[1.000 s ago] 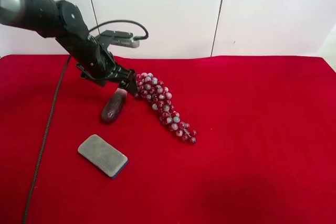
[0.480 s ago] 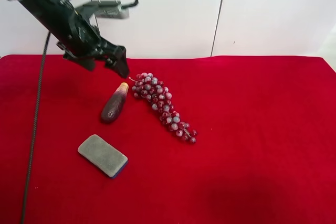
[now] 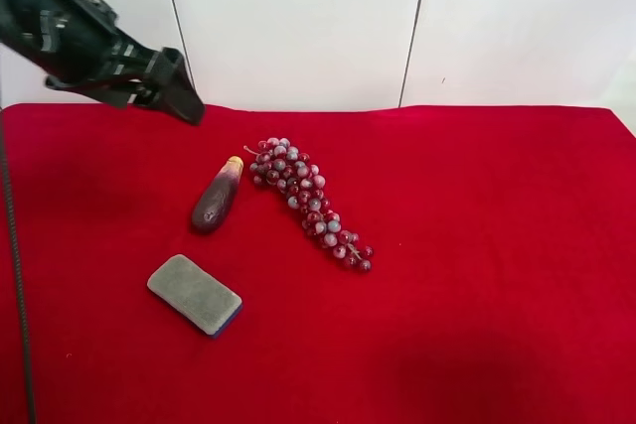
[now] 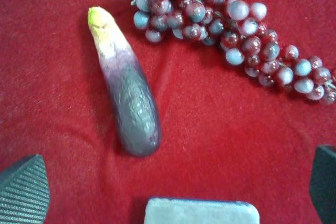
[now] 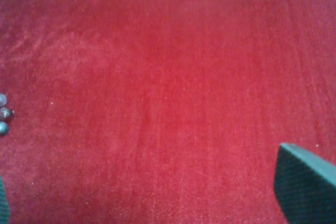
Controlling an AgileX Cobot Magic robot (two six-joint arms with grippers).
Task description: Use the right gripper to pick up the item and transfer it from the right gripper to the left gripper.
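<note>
Item lay free on the red cloth (image 3: 477, 275); both grippers were spread wide and empty.

The item (image 3: 216, 198) rested flat at about 9 o'clock of the cloth's centre in the high view, pale tip toward 1 o'clock and just beside the stem end of the grape bunch (image 3: 306, 201). The grey sponge (image 3: 195, 294) sat near its dark end, toward 6 o'clock, apart from it. The left gripper (image 3: 169, 96) hung raised toward 11 o'clock of the item, touching nothing; its wrist view showed the item (image 4: 125, 85), grapes (image 4: 231, 30) and sponge (image 4: 201, 211) between wide-set fingertips (image 4: 23, 192). The right gripper (image 5: 157, 203), fingers far apart, looked on bare cloth (image 5: 168, 77) with a few grapes (image 5: 4, 114) at the frame's edge.
</note>
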